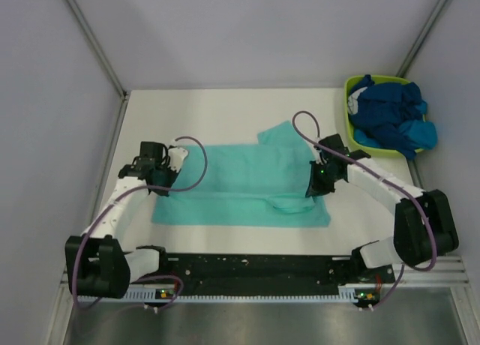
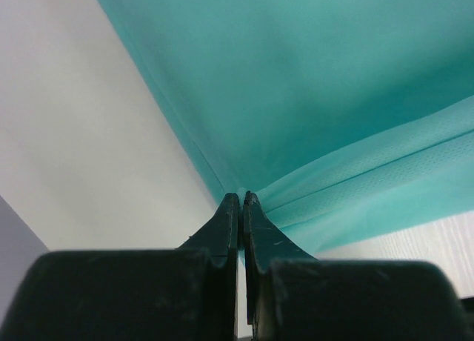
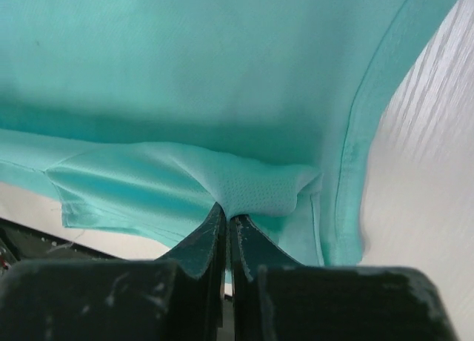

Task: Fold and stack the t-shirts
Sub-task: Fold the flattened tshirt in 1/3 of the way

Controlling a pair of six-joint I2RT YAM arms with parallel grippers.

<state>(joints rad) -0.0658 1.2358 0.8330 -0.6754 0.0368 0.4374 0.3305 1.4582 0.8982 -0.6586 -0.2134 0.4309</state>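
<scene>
Left end effector [image 2: 241, 196] and right end effector [image 3: 226, 208], both clamped on mint t-shirt [image 1: 240, 178], should move level and together

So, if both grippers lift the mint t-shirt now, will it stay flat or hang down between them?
It will probably sag between them: the mint t-shirt puckers where the right gripper pinches it. It looks thin and light, so the left gripper, closed on just an edge, should likely hold. Pushed, it would likely bunch.
</scene>
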